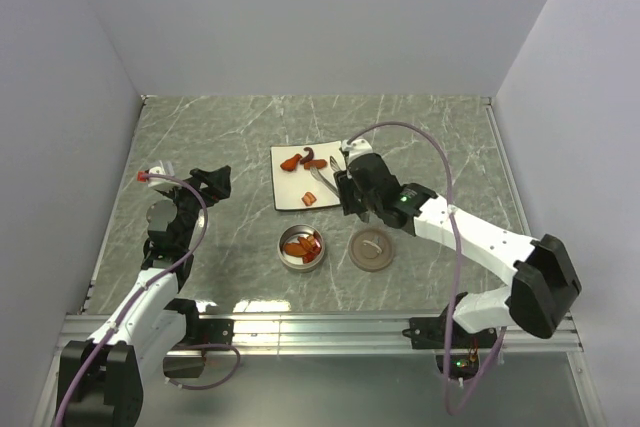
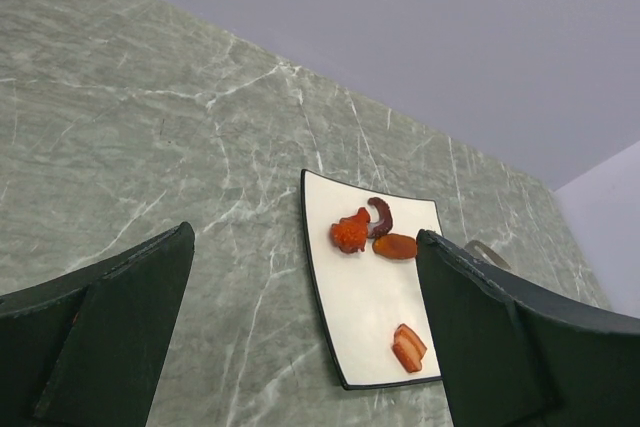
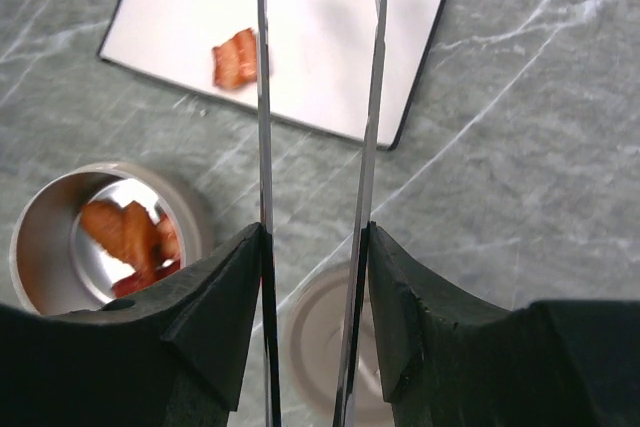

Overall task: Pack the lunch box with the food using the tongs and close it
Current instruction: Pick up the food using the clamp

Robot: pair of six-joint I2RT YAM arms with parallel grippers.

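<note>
The lunch box point(image 1: 301, 247) is a small round silver tin with several orange-red pieces of food in it. In the right wrist view the tin point(image 3: 40, 247) is at lower left. Its brown lid point(image 1: 371, 249) lies flat beside it on the right. More food point(image 1: 300, 161) lies on the white plate point(image 1: 292, 185), with one striped piece point(image 3: 237, 59) near the plate's front edge. My right gripper point(image 1: 355, 197) is shut on the tongs point(image 3: 264, 97), whose two arms reach out over the plate; their tips run out of the wrist view. My left gripper point(image 1: 210, 182) stands open at the left, holding nothing.
In the left wrist view the plate point(image 2: 360, 297) carries an orange lump point(image 2: 350, 234), a dark curved piece point(image 2: 382, 215), a brown piece point(image 2: 395, 246) and a striped piece point(image 2: 408, 348). Grey walls enclose the marbled table point(image 1: 220, 137) on three sides.
</note>
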